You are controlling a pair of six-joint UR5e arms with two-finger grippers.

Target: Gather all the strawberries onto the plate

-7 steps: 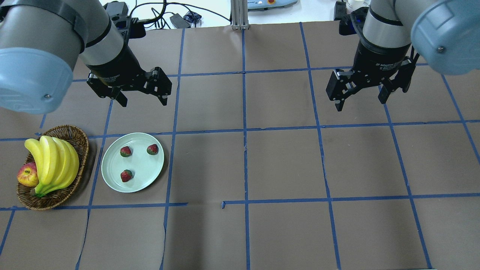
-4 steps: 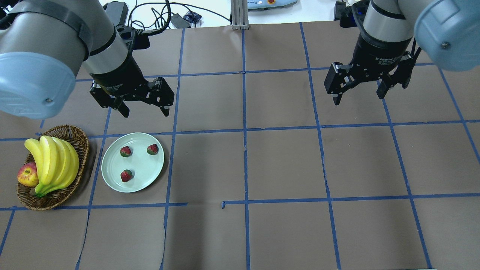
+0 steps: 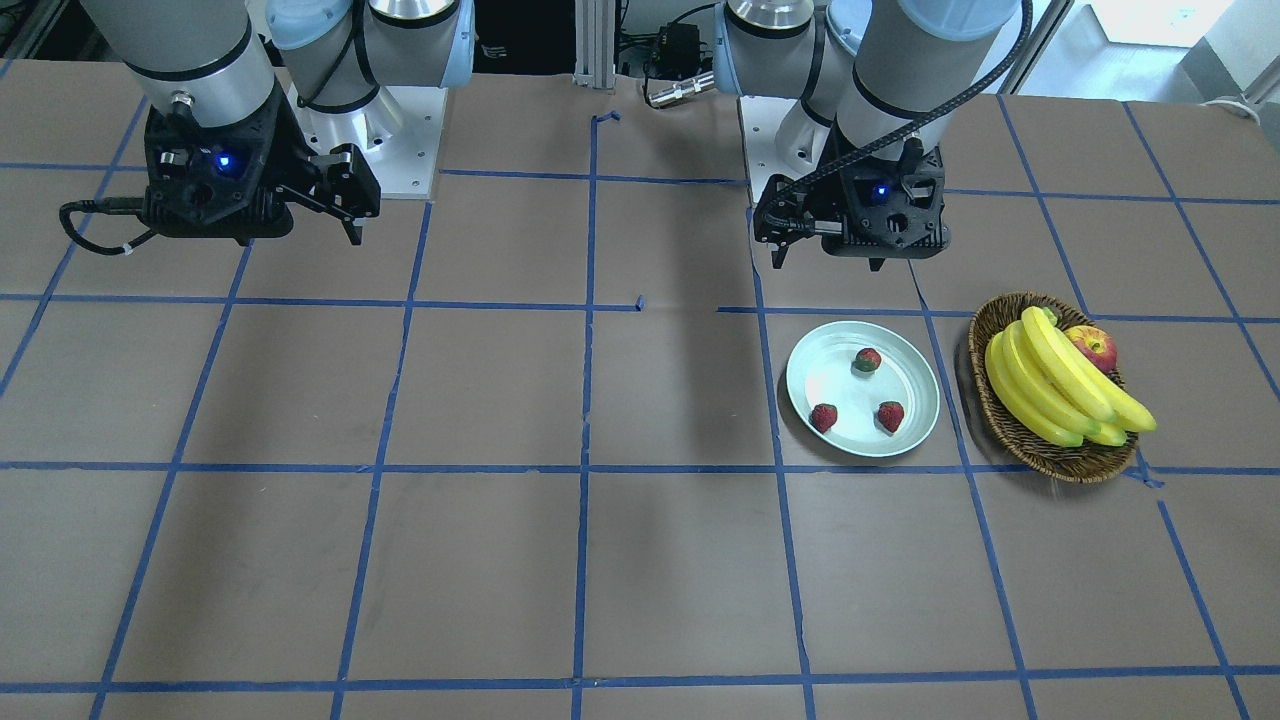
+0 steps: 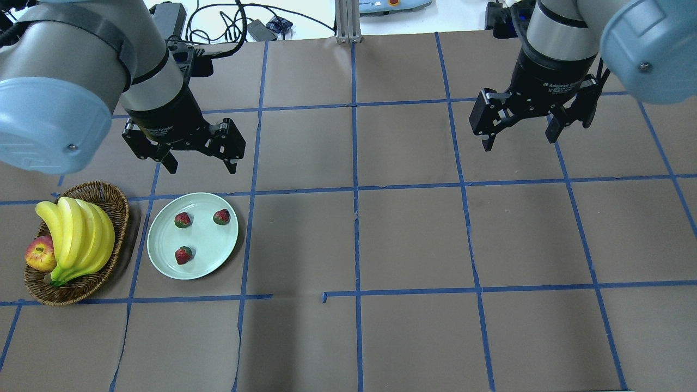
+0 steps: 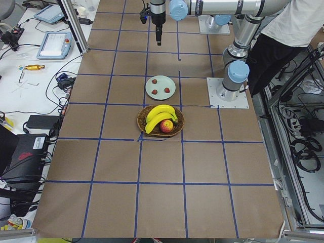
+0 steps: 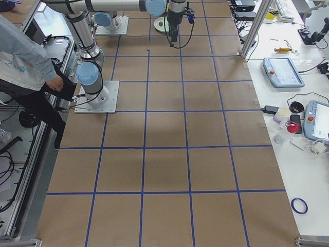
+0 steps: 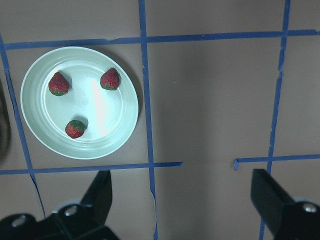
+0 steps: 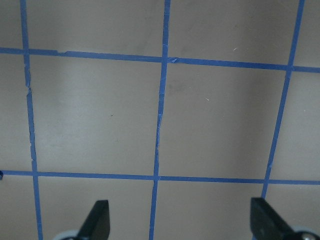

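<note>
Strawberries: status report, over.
Left gripper open, empty, raised near plate. Right gripper open, empty, well away. All three strawberries on plate. Nothing in the way.

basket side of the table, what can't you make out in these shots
- Apple: in the overhead view the bananas cover its right side.
- Basket floor: hidden under the fruit in every view.
- Left wrist view: the basket is cut off by the left edge, and only a dark sliver shows beside the plate.
- Strawberries: in the exterior left view they are too small to tell caps from flesh.
</note>
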